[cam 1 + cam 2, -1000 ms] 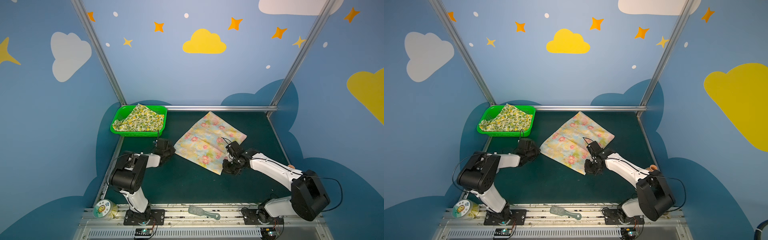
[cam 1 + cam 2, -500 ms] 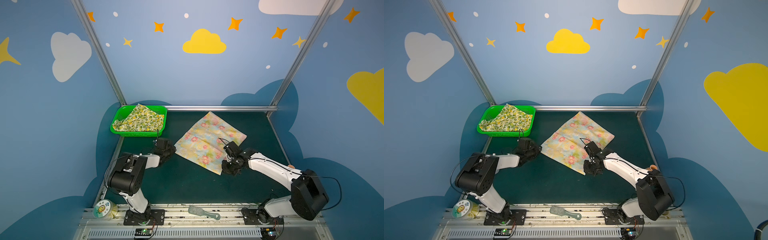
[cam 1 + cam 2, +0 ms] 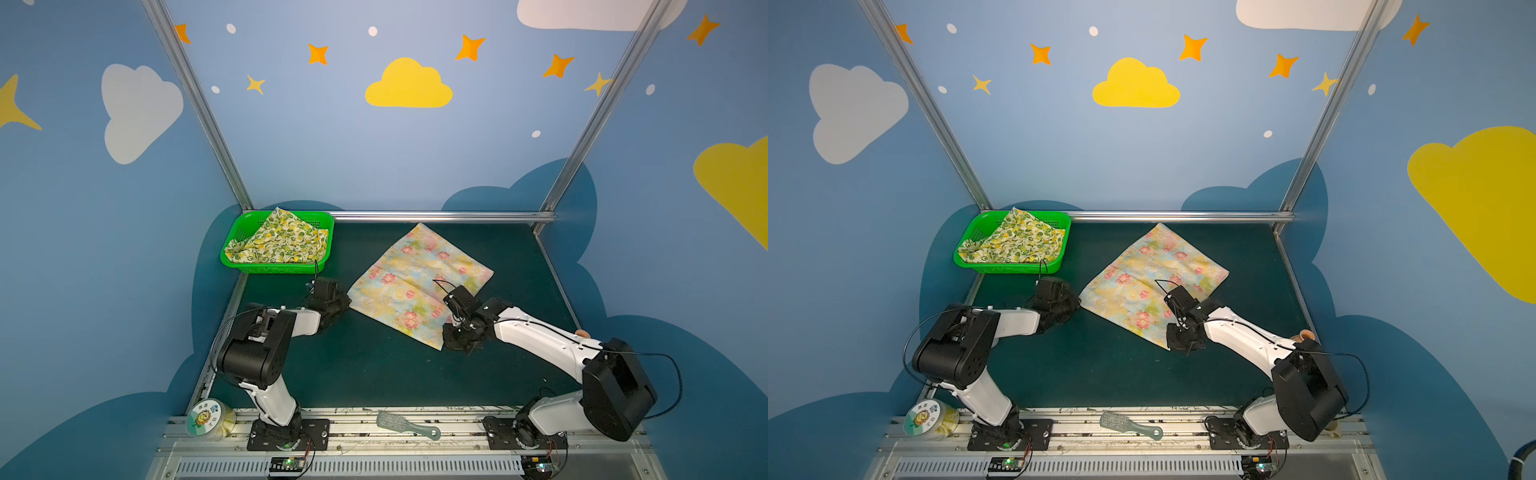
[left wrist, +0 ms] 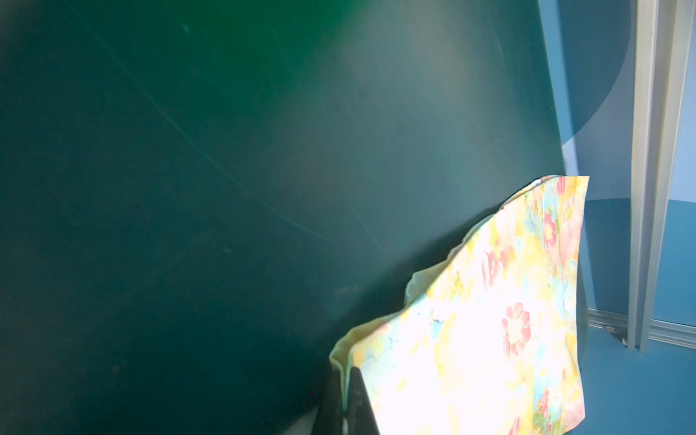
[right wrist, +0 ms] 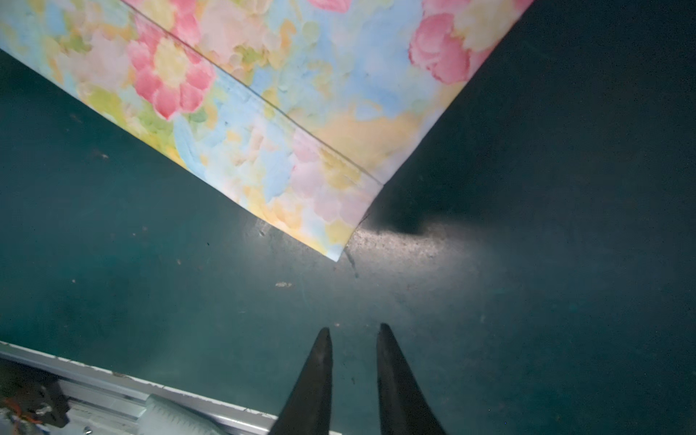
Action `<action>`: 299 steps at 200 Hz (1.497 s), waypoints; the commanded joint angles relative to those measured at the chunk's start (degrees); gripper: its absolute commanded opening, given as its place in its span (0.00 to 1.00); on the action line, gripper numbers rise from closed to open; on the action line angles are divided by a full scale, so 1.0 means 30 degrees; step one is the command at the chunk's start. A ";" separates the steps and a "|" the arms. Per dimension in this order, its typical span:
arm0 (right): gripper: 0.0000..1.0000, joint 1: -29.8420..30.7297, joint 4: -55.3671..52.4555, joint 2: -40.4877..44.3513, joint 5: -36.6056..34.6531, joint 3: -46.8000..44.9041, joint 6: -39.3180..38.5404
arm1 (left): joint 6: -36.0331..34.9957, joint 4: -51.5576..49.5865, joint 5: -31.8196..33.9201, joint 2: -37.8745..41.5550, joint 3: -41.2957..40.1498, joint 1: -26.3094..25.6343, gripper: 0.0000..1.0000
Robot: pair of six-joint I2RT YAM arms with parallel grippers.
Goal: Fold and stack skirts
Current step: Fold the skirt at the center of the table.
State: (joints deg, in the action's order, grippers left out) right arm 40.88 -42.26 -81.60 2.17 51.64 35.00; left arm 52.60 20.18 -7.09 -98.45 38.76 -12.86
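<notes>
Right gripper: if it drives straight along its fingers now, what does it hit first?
Likely the bare green mat, just short of the near corner of the floral skirt. The right gripper is open and empty. Depth is unclear from the wrist view.

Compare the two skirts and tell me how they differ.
The floral skirt lies spread flat on the table; the lemon skirt sits bunched in the basket. The floral skirt is pastel with pink flowers; the lemon skirt is cream with lemons. The left gripper pinches the floral skirt's corner; nothing touches the lemon skirt. Both are thin printed cloth.
</notes>
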 commanded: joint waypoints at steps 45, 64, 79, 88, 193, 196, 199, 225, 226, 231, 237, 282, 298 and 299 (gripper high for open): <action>0.36 0.2262 -0.1669 -0.1950 -0.3489 0.2604 -0.1661 | -0.1246 -0.1765 -0.0164 0.0962 0.0595 0.0125 0.04; 0.37 0.3096 -0.1709 -0.3004 -0.4296 0.3328 -0.2263 | -0.1445 -0.1952 -0.0493 0.0943 0.0731 0.0265 0.04; 0.37 0.3572 -0.1544 -0.4024 -0.4659 0.3721 -0.2726 | -0.1464 -0.1982 -0.0772 0.0891 0.0761 0.0440 0.04; 0.37 0.3779 -0.1500 -0.4612 -0.4886 0.3942 -0.2914 | -0.1423 -0.1982 -0.0958 0.0859 0.0761 0.0584 0.04; 0.38 0.5184 -0.2378 -0.9021 -0.8107 0.6099 -0.3446 | -0.1339 -0.1927 -0.2250 0.0478 0.0819 0.1182 0.04; 0.38 0.5181 -0.2385 -0.9070 -0.8148 0.6107 -0.3444 | -0.1333 -0.1924 -0.2289 0.0453 0.0819 0.1208 0.04; 0.39 0.5181 -0.2405 -0.9116 -0.8186 0.6108 -0.3455 | -0.1317 -0.1924 -0.2293 0.0450 0.0819 0.1207 0.04; 0.40 0.5181 -0.2638 -0.9315 -0.8818 0.6127 -0.3147 | -0.1302 -0.1865 -0.2492 0.0387 0.0907 0.1320 0.04; 0.39 0.5166 -0.2625 -0.9324 -0.8829 0.6132 -0.3130 | -0.1302 -0.1865 -0.2496 0.0387 0.0907 0.1310 0.04; 0.39 0.5152 -0.2677 -0.9330 -0.8890 0.6133 -0.3095 | -0.1302 -0.1865 -0.2472 0.0414 0.0880 0.1326 0.04; 0.38 0.5152 -0.2705 -0.9383 -0.8942 0.6094 -0.3070 | -0.1323 -0.1865 -0.2451 0.0438 0.0852 0.1342 0.04; 0.13 0.5151 -0.2558 -0.9896 -0.8807 0.6136 -0.3201 | -0.1332 -0.1865 -0.2570 0.0503 0.0789 0.1534 0.04; 0.00 0.5197 -0.2566 -0.9965 -0.8444 0.6194 -0.3298 | -0.1403 -0.1976 -0.2627 0.0559 0.0868 0.1592 0.04; 0.00 0.5218 -0.2575 -0.9971 -0.8408 0.6195 -0.3308 | -0.1411 -0.1994 -0.2636 0.0560 0.0888 0.1607 0.04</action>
State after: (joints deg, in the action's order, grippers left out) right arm 56.47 -48.56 -109.73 -23.44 69.95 25.04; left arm 49.52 15.59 -14.94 -96.75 40.27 -8.67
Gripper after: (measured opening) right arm 0.046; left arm 0.049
